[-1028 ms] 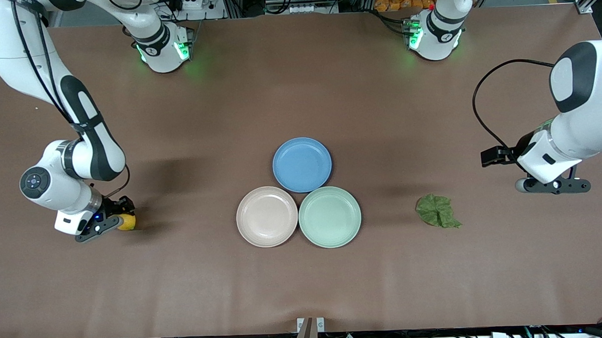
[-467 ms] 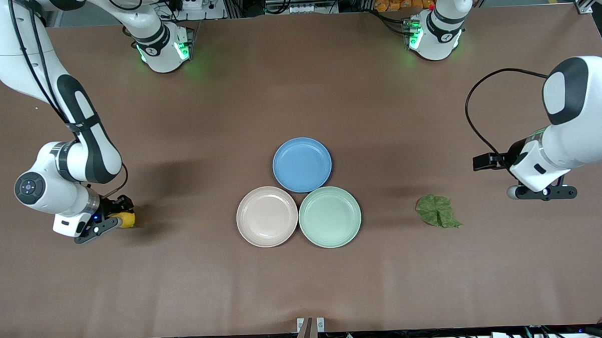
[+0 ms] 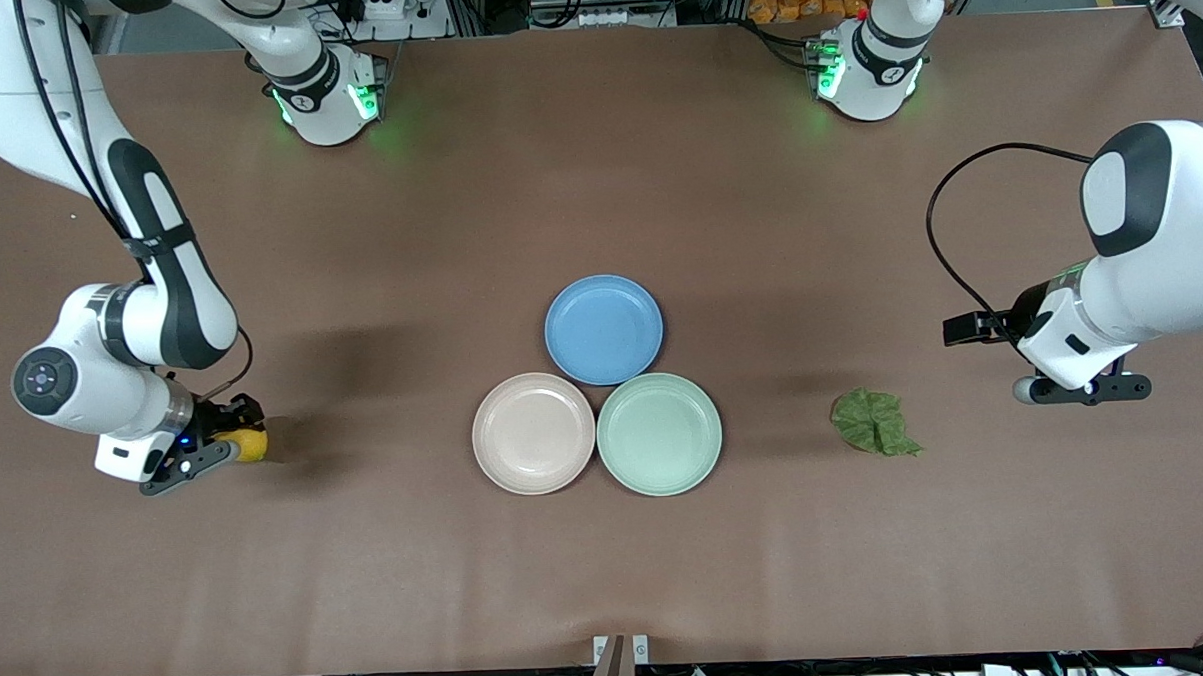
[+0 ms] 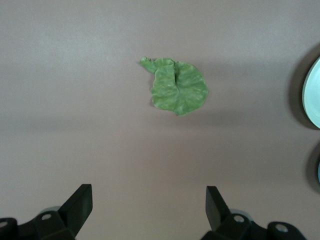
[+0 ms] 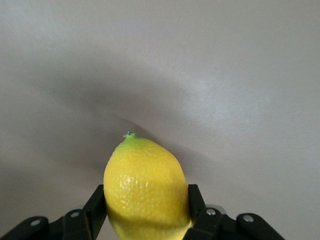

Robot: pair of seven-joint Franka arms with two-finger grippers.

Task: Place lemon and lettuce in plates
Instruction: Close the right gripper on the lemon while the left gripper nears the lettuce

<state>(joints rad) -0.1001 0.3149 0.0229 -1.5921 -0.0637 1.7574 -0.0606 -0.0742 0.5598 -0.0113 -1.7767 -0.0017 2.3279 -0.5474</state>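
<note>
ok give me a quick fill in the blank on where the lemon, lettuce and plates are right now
1. The right hand is shut on the ____.
2. The lettuce lies on the ____, not in a plate.
3. The open left hand is over the table, near the ____.
4. The beige plate touches the ____ plate, and the blue plate lies farther from the front camera.

Missing words: lemon; table; lettuce; green

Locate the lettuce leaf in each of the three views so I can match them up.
Front view: the wrinkly dark green lettuce leaf lies flat on the brown table, toward the left arm's end, beside the pale mint green round plate.
Left wrist view: the leaf lies ahead of the open left gripper.
Right wrist view: not in it.
Shared landmark: the mint plate's rim shows in the front and left wrist views.
</note>
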